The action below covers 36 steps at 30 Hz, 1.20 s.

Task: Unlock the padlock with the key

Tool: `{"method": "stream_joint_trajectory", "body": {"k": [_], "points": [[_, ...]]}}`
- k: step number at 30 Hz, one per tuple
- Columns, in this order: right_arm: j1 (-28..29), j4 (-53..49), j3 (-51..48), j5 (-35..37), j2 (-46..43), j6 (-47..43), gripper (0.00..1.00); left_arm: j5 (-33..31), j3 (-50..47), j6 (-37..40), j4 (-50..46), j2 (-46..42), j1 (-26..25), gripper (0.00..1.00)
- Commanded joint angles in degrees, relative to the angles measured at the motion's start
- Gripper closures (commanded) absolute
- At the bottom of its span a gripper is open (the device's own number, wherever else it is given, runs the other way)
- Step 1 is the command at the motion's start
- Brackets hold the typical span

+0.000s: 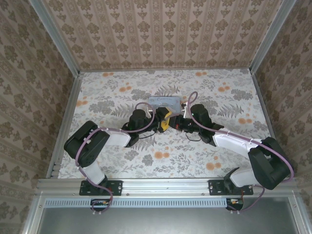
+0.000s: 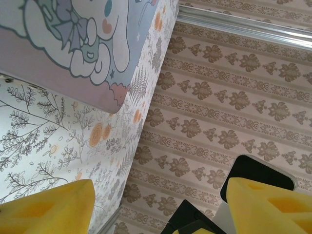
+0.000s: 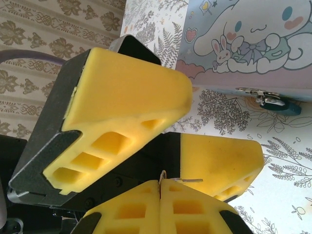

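Observation:
My right gripper (image 3: pixel 160 184) is shut on the key (image 3: pixel 191 180), a thin metal sliver poking out sideways from its yellow fingertips with a tiny ring beside it. The padlock (image 3: pixel 282 107), a small dark teal body, hangs from the metal clasp (image 3: pixel 257 94) on the front of the cartoon tin (image 3: pixel 243 44). It hangs apart from both grippers. My left gripper (image 2: pixel 161 214) is open. Its two yellow fingers (image 3: pixel 126 107) stand either side of the right gripper's tips. In the top view the left gripper (image 1: pixel 165 120) and right gripper (image 1: pixel 180 123) meet just in front of the tin (image 1: pixel 165 102).
The pastel tin (image 2: pixel 73 39) sits mid-table on the floral tablecloth (image 1: pixel 219 151). Patterned walls with metal rails (image 1: pixel 68 122) enclose the table on three sides. Cables loop over both arms.

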Motion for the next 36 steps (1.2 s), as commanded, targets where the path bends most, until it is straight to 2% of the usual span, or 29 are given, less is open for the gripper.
{"method": "stream_joint_trajectory", "body": {"k": [1,22,36], "points": [[-0.2,1.6,0.2,-1.1,0.5,0.9,1.00,-1.0,-0.3,-0.5,3.3,0.3,-0.2,0.30],[-0.3,0.6,-2.7,-0.4,0.0,0.1,1.00,-0.8,-1.3,0.9,3.5,-0.8,1.6,0.36],[-0.3,1.0,-1.9,0.4,0.2,0.4,1.00,-0.8,-2.3,1.2,4.1,-0.6,1.1,0.53]]}}
